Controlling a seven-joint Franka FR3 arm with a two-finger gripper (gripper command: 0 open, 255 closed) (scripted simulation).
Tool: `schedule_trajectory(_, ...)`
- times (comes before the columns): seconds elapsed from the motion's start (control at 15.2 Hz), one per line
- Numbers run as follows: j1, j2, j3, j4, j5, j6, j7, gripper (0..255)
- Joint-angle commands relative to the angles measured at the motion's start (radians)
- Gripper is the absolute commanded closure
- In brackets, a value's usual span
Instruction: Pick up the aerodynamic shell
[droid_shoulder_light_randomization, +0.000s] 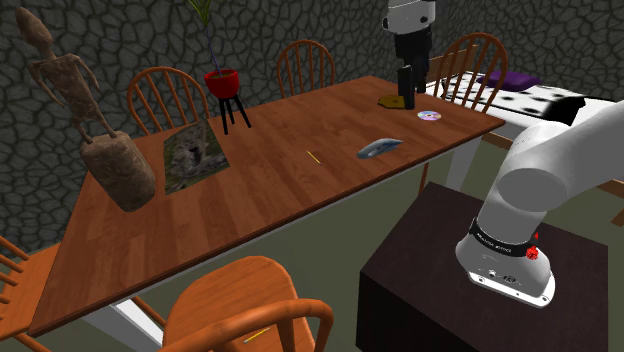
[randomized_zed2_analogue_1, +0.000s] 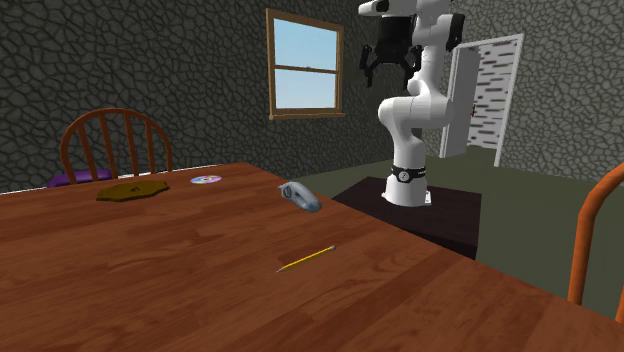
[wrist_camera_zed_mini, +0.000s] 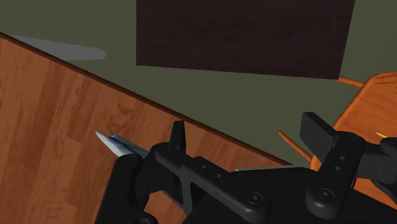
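Your gripper (wrist_camera_zed_mini: 247, 132) hangs high above the table's edge, its fingers spread wide with nothing between them. I judge it is held that way so you can look down before you commit to a descent. In the wrist view the blue-grey aerodynamic shell (droid_shoulder_light_randomization: 380, 148) shows its pointed tip beside one finger, not between the two, so you will need to shift across before lowering. The shell lies flat on the wooden table (droid_shoulder_light_randomization: 270, 190), near the edge that faces the stand (droid_shoulder_light_randomization: 420, 270), which should make for a short reach. A yellow pencil (droid_shoulder_light_randomization: 313, 156) lies near it but apart from it. A small disc (droid_shoulder_light_randomization: 429, 116) and a brown mat (droid_shoulder_light_randomization: 393, 102) sit further along, well apart. Nothing stands over the shell. Beyond, a red plant pot (droid_shoulder_light_randomization: 222, 82) and a carved figure (droid_shoulder_light_randomization: 70, 85) are clear of your path.
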Motion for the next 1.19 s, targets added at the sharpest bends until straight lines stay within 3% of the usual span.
schedule_trajectory(0.0, 0.0, 0.0, 0.0, 0.0, 0.0, 0.0, 0.0, 0)
schedule_trajectory(0.53, 0.027, 0.055, -0.177, -0.151, -0.157, 0.264, -0.357, 0)
schedule_trajectory(1.12, 0.065, 0.292, -0.377, -0.184, -0.273, 0.613, -0.737, 0)
